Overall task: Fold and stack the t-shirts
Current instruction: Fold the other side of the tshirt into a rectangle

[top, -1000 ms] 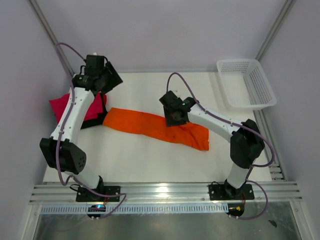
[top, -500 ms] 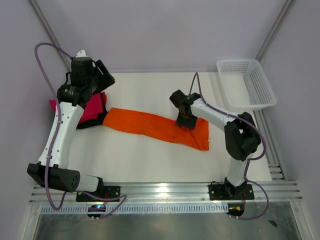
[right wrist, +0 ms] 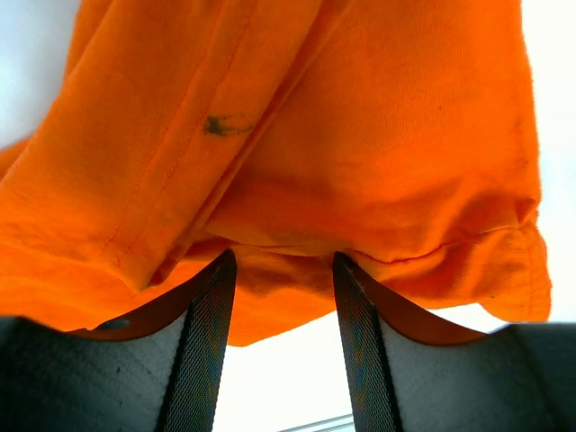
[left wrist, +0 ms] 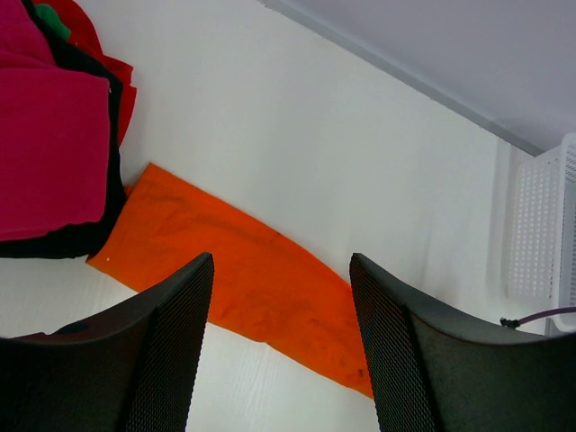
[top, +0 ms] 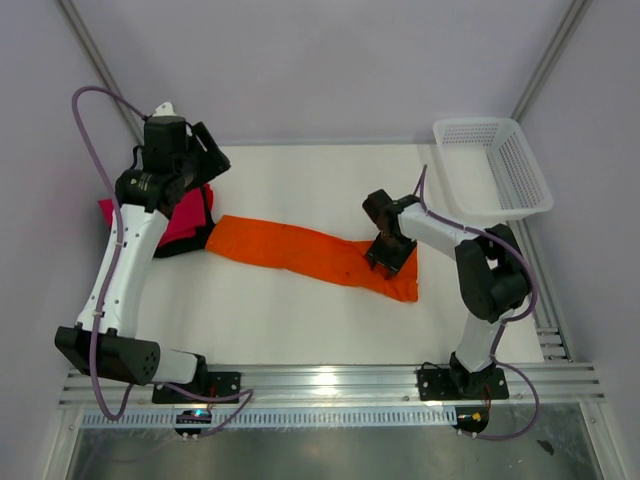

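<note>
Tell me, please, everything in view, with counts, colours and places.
Orange shirt: 1, orange, long strip across table centre.
Pink shirt: 1, magenta, folded, far left.
Black shirt: 1, black, beneath it.
Red cloth: 1, red, edge at that stack.
Basket: 1, white, far right corner.
Table: 1, white, under everything.
Arms: 2, white-black, near edge.
Left end effector: 1, black, open, raised near stack.
Right end effector: 1, black, on orange shirt's right end, grip unclear.

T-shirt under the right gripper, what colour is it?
The t-shirt is bright orange, best seen in the right wrist view.
</note>
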